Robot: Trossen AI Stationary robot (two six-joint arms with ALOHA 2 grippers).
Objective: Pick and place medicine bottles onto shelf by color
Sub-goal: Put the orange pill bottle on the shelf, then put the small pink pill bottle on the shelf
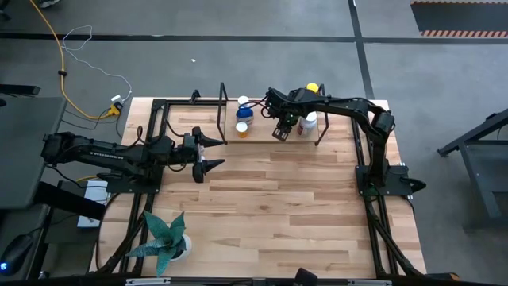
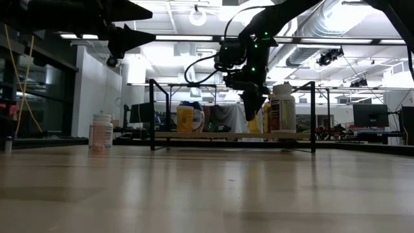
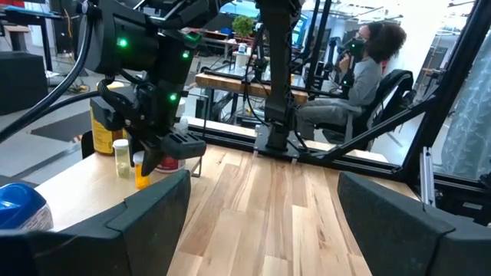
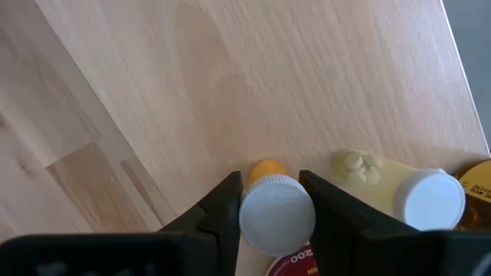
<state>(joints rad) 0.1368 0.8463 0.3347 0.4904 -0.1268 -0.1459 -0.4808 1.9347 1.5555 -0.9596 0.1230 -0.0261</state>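
I have the right gripper [image 4: 268, 211] clenched on a small orange vial [image 4: 272, 205] just over the shelf [image 1: 258, 137] at twelve o'clock, so next I should lower and release it beside the pale vial [image 4: 399, 188].

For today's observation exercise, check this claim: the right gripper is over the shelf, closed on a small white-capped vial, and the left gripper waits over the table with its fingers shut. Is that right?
One detail is wrong. The left gripper waits over the table with its fingers open, not shut, as the high view shows. The rest holds: the right gripper is over the shelf, closed on the white-capped vial.
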